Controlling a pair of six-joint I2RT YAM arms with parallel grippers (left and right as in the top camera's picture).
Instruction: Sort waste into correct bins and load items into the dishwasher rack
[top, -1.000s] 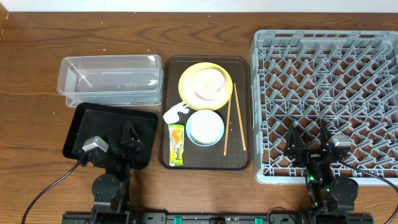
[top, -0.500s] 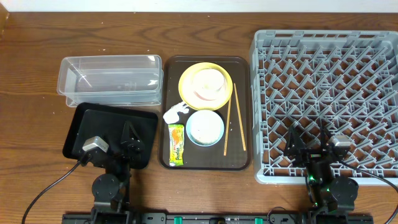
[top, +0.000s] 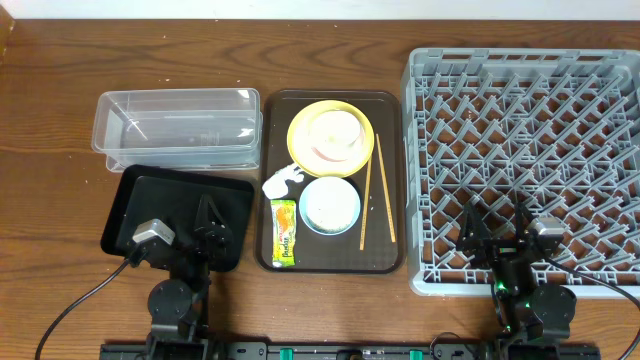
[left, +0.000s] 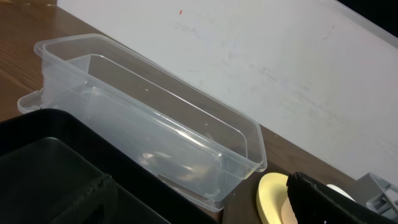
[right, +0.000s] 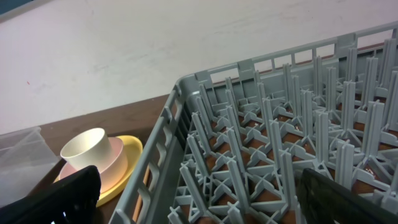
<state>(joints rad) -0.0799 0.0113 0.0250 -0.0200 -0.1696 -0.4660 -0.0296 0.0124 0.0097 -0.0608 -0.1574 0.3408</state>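
The dishwasher rack runs off the overhead's right edge; the left wrist view crops the yellow plate.

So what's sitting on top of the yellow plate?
A small pink bowl sits on the yellow plate, and a white cup stands upright inside that bowl. The plate's middle and the bowl's bottom are covered, so anything lying there cannot be seen.

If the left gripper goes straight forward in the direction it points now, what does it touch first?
Most likely the near long wall of the clear tub, straight ahead of the open left gripper. Depth is unclear; the black tray lies below its path.
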